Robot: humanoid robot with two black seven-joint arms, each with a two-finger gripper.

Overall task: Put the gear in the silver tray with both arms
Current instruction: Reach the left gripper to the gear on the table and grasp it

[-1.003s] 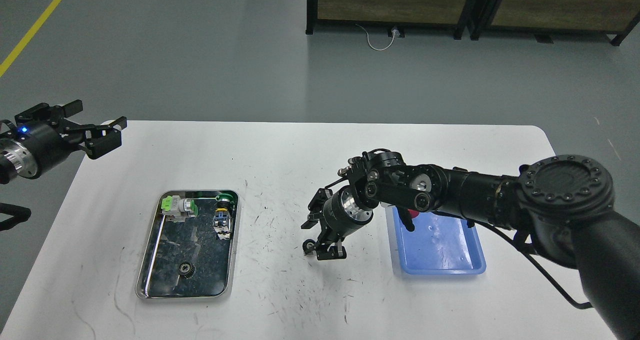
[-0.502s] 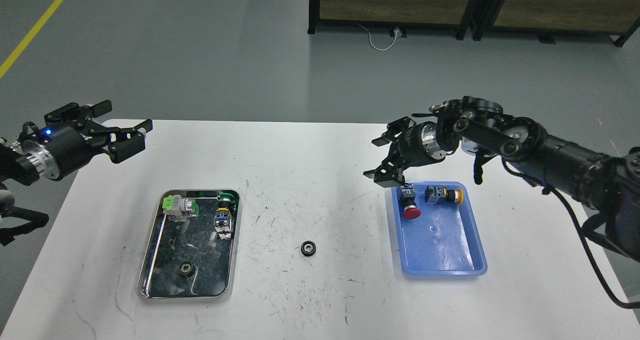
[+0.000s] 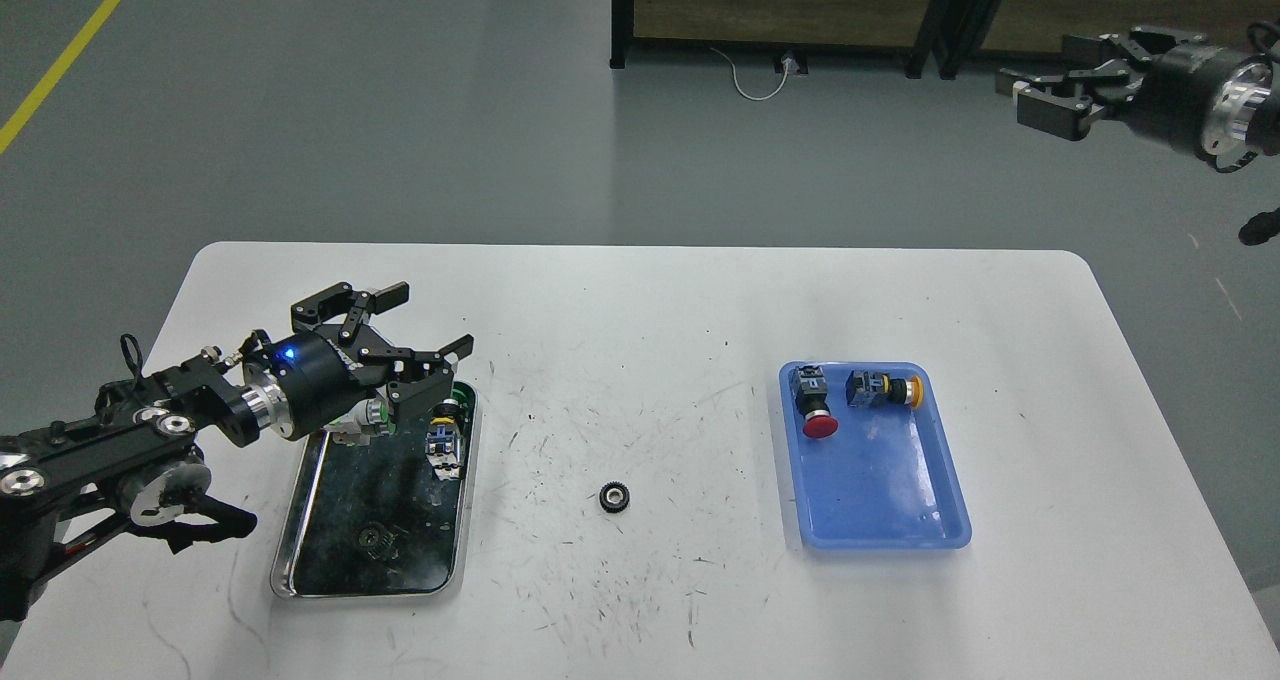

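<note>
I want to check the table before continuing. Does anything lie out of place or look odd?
Yes. One small black gear lies loose on the bare white table, between the silver tray and the blue tray, in neither. A second gear already lies inside the silver tray.

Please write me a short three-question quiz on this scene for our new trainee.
1. True or false: the loose gear lies on the table between the silver tray and the blue tray.
2. Which gripper is over the silver tray: A left, B right?
3. How many gears are already in the silver tray?

Key: 1 true; 2 A; 3 one.
</note>
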